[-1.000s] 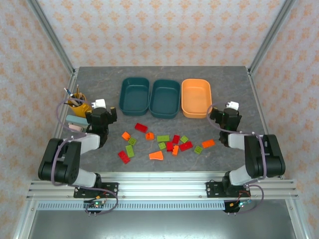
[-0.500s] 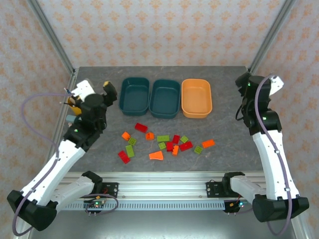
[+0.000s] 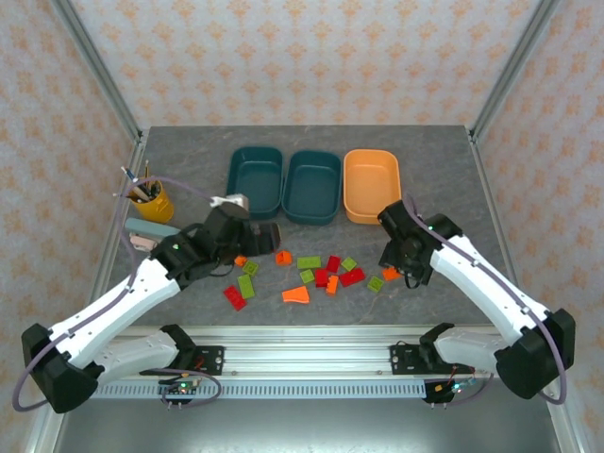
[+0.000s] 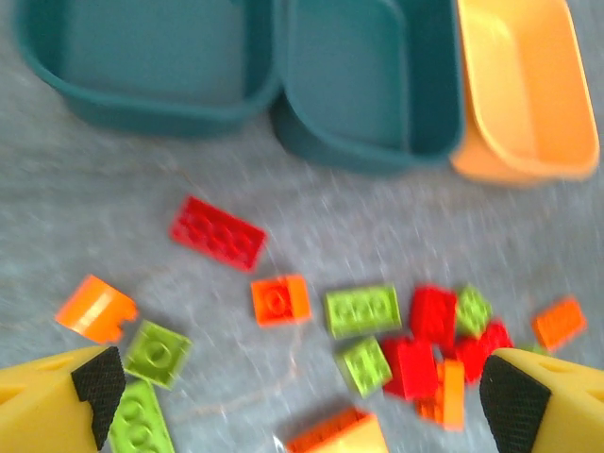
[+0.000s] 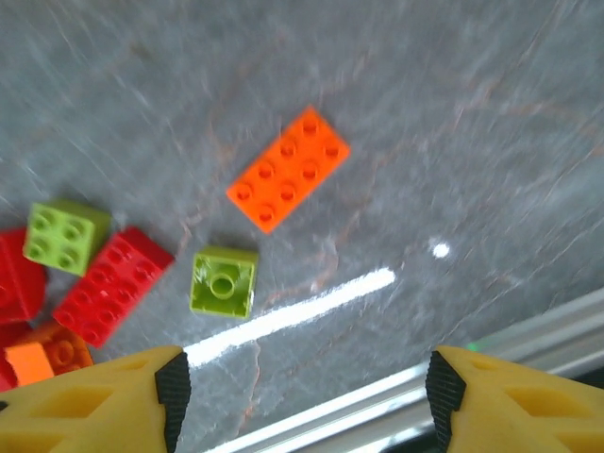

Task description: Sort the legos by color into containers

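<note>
Now, legos [image 3: 309, 262] scattered on the table [image 3: 434, 160], all in front of the orange tray [image 3: 372, 189]. Left of that tray two teal trays [image 3: 312, 184], farther left a cup of pens [image 3: 148, 200]. Spread wide and empty above the bricks, both left gripper [image 4: 307, 392] and right gripper [image 5: 307, 392].

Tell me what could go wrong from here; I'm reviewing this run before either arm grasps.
The open right gripper hangs over an eight-stud orange brick with a light green brick close by; closing may nudge or catch both. Under the open left gripper, red bricks and green bricks touch, risking a mixed grab.
</note>
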`<state>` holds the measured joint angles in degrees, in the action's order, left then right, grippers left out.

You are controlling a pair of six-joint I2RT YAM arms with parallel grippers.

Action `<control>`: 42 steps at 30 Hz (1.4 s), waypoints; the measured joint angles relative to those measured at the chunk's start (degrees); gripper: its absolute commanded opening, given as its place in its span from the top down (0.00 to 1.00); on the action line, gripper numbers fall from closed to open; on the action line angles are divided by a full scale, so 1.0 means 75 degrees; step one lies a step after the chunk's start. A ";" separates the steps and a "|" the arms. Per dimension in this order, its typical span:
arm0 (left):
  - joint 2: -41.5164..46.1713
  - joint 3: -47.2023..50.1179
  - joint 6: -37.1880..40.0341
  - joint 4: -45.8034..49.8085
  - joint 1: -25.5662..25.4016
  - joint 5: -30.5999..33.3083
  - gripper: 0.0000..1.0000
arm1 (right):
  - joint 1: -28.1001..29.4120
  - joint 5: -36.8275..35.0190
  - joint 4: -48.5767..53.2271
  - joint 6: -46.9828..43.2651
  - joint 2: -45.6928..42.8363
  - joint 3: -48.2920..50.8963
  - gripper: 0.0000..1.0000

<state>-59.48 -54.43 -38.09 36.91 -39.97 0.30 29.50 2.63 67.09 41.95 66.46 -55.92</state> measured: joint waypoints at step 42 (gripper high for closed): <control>-0.0440 0.0373 -0.0122 -0.1163 -0.1923 -0.0586 0.03 | -0.0463 0.1955 -0.3587 0.0149 0.1970 0.1912 0.48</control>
<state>-62.78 -51.64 -39.00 28.18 -54.39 -4.10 26.02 17.30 40.18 43.07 81.23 -41.58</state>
